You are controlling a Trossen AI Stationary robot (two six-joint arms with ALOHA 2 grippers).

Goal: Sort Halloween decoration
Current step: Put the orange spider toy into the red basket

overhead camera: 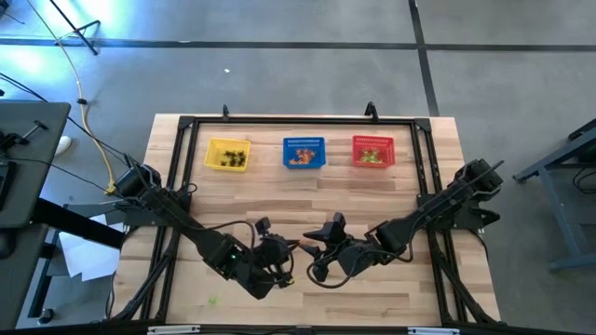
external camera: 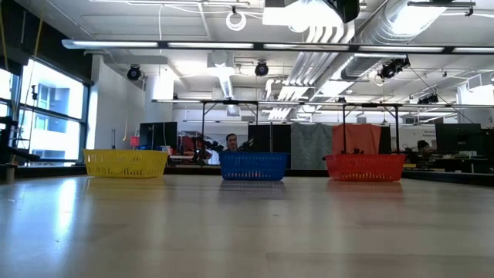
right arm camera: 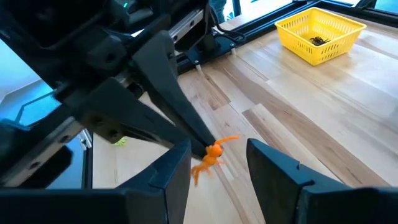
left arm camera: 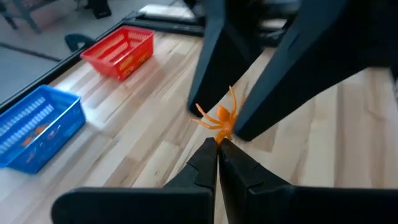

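My left gripper (left arm camera: 217, 148) is shut on one small orange spider-like trinket (left arm camera: 221, 120), near the middle of the table's near half (overhead camera: 303, 249). My right gripper (right arm camera: 217, 163) is open. Its two fingers stand on either side of the same trinket (right arm camera: 211, 152) without touching it. In the right wrist view, one light green trinket (right arm camera: 120, 141) lies on the wood beyond the left gripper. It also shows near the table's near edge (overhead camera: 213, 300). Neither gripper shows in the low view. My left gripper pinches the orange trinket by the body end nearest my fingers (left arm camera: 219, 135), only at the free ends of the two shut fingers (right arm camera: 198, 144). The body and legs stick out past the tips, between the right gripper's fingers. The trinket looks lifted off the table.
Three mesh baskets stand in a row along the far side. The yellow basket (overhead camera: 227, 154) holds black trinkets, the blue basket (overhead camera: 304, 152) orange ones, and the red basket (overhead camera: 372, 151) green ones. A black frame (overhead camera: 298, 119) runs around the table. Bare wood lies between the grippers and the baskets.
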